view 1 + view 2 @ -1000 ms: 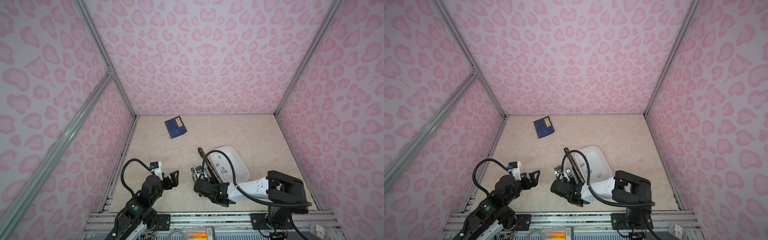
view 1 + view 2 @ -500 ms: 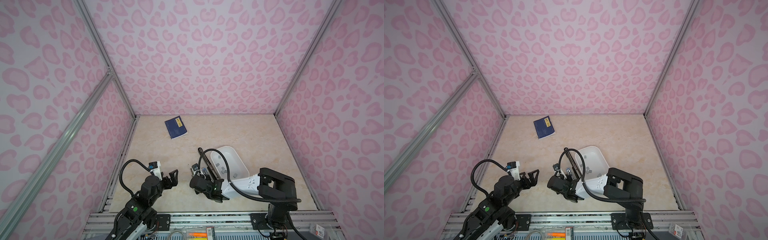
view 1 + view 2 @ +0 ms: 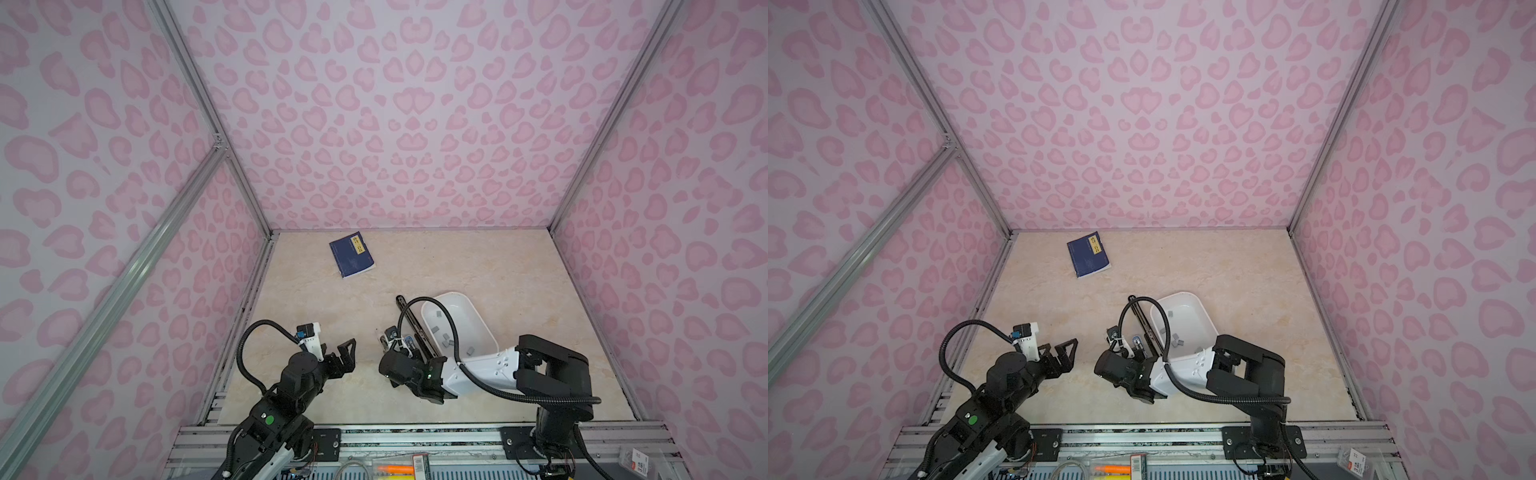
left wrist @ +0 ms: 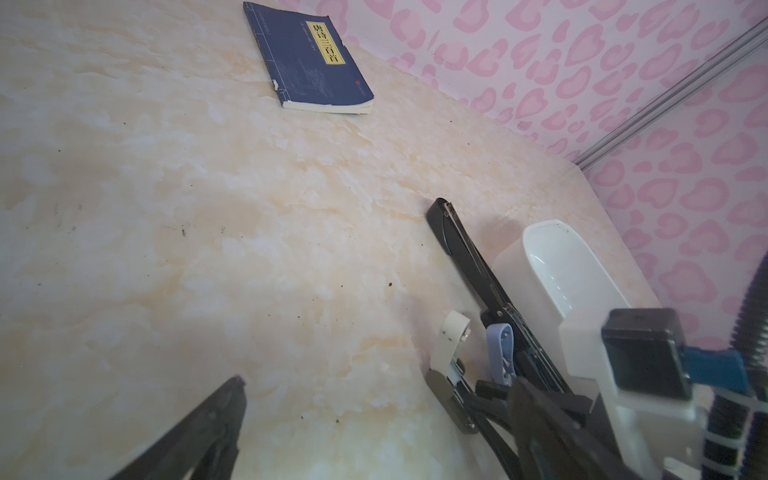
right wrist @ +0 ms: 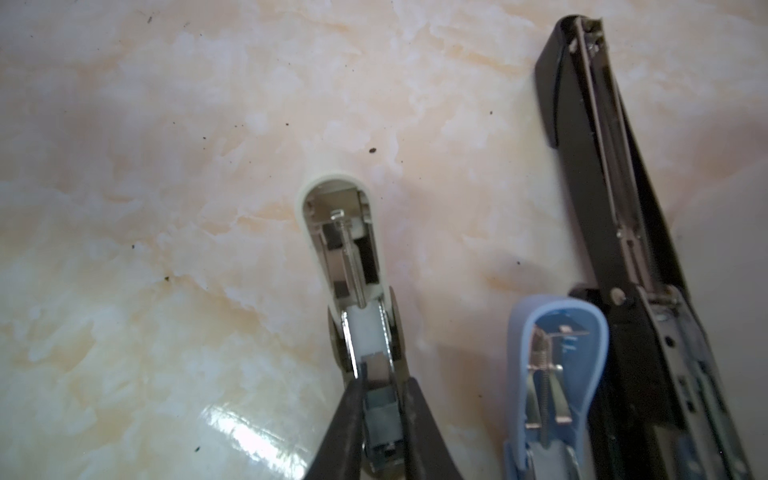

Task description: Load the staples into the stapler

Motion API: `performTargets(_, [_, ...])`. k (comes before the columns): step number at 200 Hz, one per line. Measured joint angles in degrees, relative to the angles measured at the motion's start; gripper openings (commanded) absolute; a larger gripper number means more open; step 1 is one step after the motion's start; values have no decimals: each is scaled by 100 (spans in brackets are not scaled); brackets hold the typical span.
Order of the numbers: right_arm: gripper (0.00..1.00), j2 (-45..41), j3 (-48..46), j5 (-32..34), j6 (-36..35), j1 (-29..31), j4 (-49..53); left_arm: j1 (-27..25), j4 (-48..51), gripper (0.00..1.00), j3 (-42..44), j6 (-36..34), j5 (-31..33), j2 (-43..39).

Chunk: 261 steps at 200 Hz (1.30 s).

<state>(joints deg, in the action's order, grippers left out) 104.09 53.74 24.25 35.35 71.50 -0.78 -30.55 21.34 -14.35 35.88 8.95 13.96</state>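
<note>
Right gripper [image 5: 382,372] has shifted slightly toward 9 o'clock since a second ago, elbow folding in with it. Left gripper [image 3: 344,356] sits where it was, fingers spread wide, holding nothing, well raised over the table [image 3: 436,257], well apart at 9 o'clock of the staplers. Right fingers [image 5: 349,419] are drawn close, flanking the metal magazine of the white stapler [image 5: 338,232], with a grey staple block [image 5: 379,409] lying in the channel between them; cannot tell if they pinch the block or just hug the rail. White stapler lies opened flat, long axis roughly on the 5-to-11 line in both top views, rounded lid end toward 11, magazine end toward the gripper at 5. Blue stapler [image 5: 557,353] lies just beside it at 3 o'clock, also open, same heading. Black stapler [image 5: 615,199], much longer, is next over at 3, parallel, opened out, far tip toward 11. White tray [image 3: 451,296] is just beside the black stapler on its 3 o'clock side, with the rest of the staples [image 3: 446,343] scattered loose inside. Right forearm and its black cable [image 3: 453,328] cross over the tray's near end and the staplers' near ends in both top views, hiding them there. Blue book [image 3: 351,254] lies flat far back at 11 o'clock.
</note>
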Motion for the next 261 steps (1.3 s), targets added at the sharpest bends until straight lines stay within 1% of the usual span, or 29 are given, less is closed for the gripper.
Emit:
performTargets(42, [21, -214, 39, 48, -44, 0, 57, 0, 0, 99, 0, 0, 0, 0])
performTargets(77, [20, -229, -7, 85, -44, -15, 81, 0, 0, 99, 2, 0, 0, -13])
performTargets(261, [18, 61, 24, 63, 131, -61, 157, 0, 0, 99, 9, 0, -11, -63])
